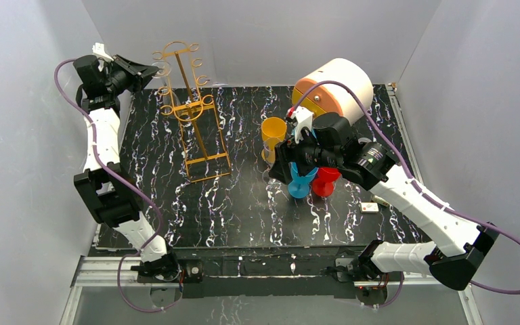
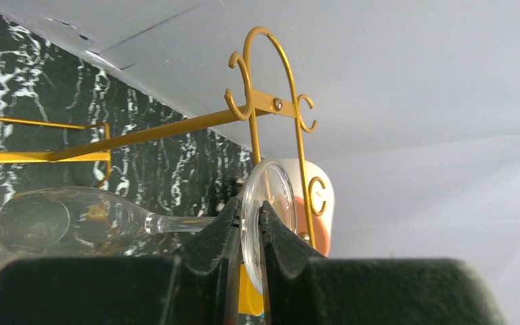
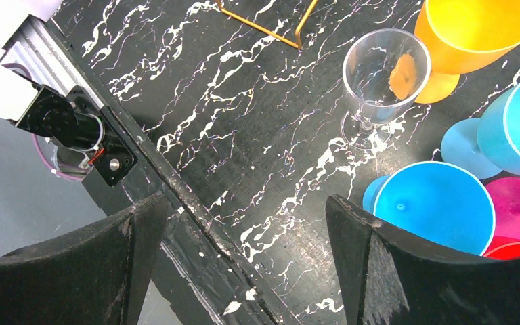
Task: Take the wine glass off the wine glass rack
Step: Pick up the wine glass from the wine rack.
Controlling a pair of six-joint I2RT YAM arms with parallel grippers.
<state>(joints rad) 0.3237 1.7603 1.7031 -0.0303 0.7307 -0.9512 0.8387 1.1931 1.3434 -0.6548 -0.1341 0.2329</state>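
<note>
The gold wire wine glass rack stands at the back left of the table; its hooks show in the left wrist view. A clear wine glass lies sideways in that view, its stem running to its round foot. My left gripper is shut on the edge of that foot, right beside the rack's upright wires. In the top view the left gripper is at the rack's upper left hooks. My right gripper is open and empty above the table's middle.
A second clear glass stands on the table by an orange cup. Blue and red cups sit under the right arm. An orange-and-white drum is at the back right. A small white block lies right.
</note>
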